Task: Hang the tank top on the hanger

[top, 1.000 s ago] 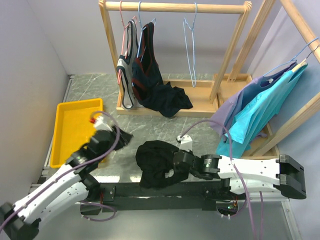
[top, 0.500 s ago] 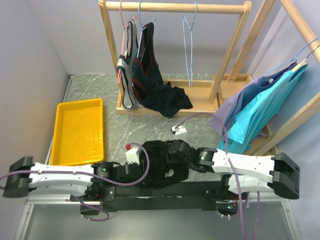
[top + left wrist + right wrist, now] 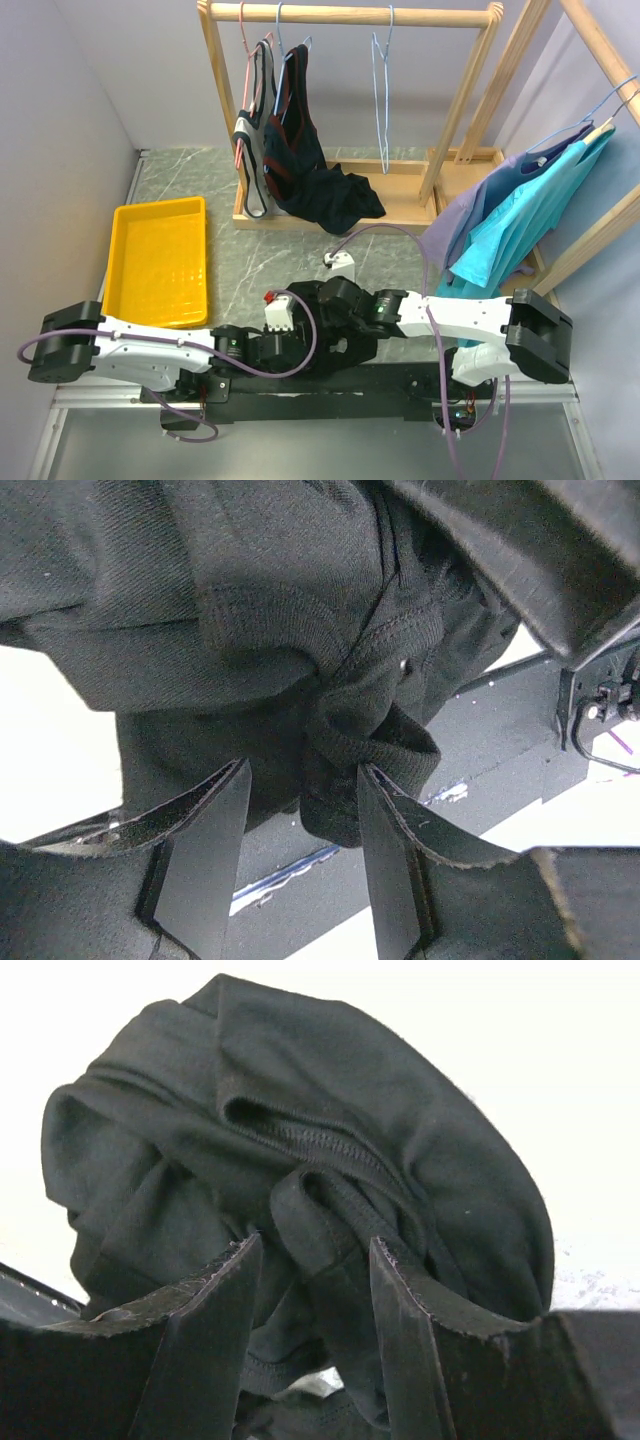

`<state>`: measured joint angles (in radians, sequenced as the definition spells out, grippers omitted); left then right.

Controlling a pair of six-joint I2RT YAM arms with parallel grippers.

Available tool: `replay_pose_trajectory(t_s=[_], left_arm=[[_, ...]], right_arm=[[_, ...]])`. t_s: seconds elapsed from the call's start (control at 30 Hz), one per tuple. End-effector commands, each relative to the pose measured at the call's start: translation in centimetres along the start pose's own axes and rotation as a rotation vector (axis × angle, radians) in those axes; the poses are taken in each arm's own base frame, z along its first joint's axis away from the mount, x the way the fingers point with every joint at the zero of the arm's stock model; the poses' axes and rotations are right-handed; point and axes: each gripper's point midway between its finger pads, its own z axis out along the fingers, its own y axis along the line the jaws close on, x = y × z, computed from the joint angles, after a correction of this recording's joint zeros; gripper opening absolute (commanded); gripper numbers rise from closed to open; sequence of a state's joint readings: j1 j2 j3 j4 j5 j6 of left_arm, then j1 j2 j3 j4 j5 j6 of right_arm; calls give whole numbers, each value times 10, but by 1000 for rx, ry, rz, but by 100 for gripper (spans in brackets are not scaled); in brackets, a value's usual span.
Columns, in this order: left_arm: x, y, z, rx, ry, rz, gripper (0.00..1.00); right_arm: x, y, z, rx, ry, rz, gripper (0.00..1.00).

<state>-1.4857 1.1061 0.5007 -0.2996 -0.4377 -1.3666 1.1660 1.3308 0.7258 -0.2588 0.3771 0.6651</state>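
Note:
The black tank top (image 3: 352,342) lies crumpled on the table near its front edge, between both arms. My left gripper (image 3: 305,335) reaches it from the left. In the left wrist view the left gripper (image 3: 300,772) is open, with a rolled fold of the tank top (image 3: 260,630) hanging between its fingers. My right gripper (image 3: 328,305) is on the top from the right. In the right wrist view it (image 3: 315,1245) is open astride a narrow strap of the tank top (image 3: 380,1120). The light-blue hanger (image 3: 381,95) hangs bare on the wooden rail at the back.
A wooden rack (image 3: 350,15) holds a pink hanger with a grey-black top (image 3: 250,140) and a blue hanger with a red-trimmed top (image 3: 300,150). A yellow tray (image 3: 160,262) sits at the left. Teal and lilac clothes (image 3: 500,230) hang at the right. A black rail (image 3: 300,380) runs along the near edge.
My left arm swung from beside the yellow tray down to the tank top. My right gripper moved left and farther onto the top.

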Motion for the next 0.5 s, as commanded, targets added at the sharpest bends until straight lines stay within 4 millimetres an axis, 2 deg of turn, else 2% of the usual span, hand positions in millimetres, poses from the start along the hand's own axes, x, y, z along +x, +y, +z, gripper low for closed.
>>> replay_pose_trajectory(t_s=[0.0,0.1,0.17,0.27,0.3,0.37,0.4,0.47], left_arm=[[-8,-24,3,54,-42,-34,51],[-8,-29,5,70,-41,-38,49],[-5,-26,8,62,-37,-32,47],[-6,-26,7,65,-43,-40,30],[-8,-27,5,69,-51,-51,18],[-20,-30,-4,84,-94,-72,7],[-24,-21,-7,47,-109,-75,1],[-47,-19,-21,39,-197,-111,1]], right_arm=[[-16,-5,1,5,-58,59,48],[-13,-3,3,-14,-51,56,32],[-13,1,4,-37,-48,57,28],[-14,2,5,-41,-42,58,12],[-14,0,4,-31,-38,54,4],[-23,-3,-3,-13,-63,61,0],[-27,-5,-6,-4,-75,65,0],[-44,-10,-19,20,-121,81,0]])
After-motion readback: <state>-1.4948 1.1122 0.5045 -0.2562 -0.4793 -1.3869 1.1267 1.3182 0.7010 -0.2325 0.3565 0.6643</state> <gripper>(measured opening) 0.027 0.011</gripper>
